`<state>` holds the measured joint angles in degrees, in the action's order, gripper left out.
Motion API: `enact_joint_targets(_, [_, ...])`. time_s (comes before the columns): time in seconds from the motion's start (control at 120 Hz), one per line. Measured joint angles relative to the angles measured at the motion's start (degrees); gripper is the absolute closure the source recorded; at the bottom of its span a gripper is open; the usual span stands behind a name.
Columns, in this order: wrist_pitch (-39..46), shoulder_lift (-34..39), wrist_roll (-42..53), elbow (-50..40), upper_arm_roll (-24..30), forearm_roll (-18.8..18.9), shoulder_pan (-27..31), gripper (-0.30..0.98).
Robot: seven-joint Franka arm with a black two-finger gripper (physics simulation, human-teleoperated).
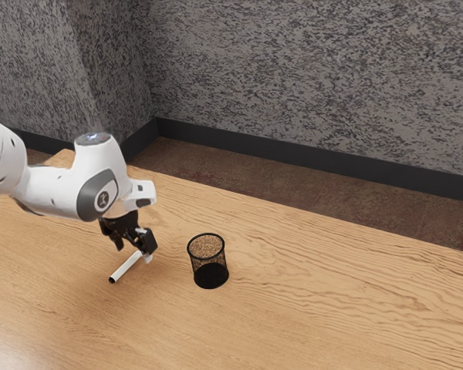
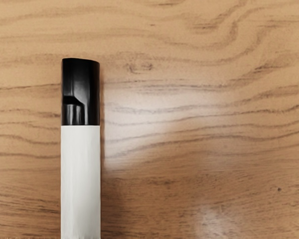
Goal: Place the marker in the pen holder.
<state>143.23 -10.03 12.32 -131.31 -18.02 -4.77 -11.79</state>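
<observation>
Fingers [image 1: 144, 240] of the black gripper [image 1: 134, 253] stand apart, empty, over the white, black-tipped cylindrical marker [image 1: 126, 267], well inside the wooden table's [image 1: 309, 308] wall-side edge.

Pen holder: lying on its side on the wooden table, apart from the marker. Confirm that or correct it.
Not on its side: the exterior view shows the pen holder standing upright, rim up. It is on the wooden table, apart from the marker, as you say.
</observation>
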Motion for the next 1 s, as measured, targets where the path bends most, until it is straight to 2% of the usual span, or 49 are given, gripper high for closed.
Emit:
enact_joint_targets(0.167, [0.69, -0.62, 0.21, -0.65, 0.0, -1.0, 0.65, 0.03])
enact_joint_targets(0.583, [1.11, -4.53, 2.02, 3.37, 0.64, -1.41, 3.21, 0.32])
enact_joint_targets(1.0, [1.16, -8.61, 4.02, 7.03, 1.82, -2.28, 3.52, 0.41])
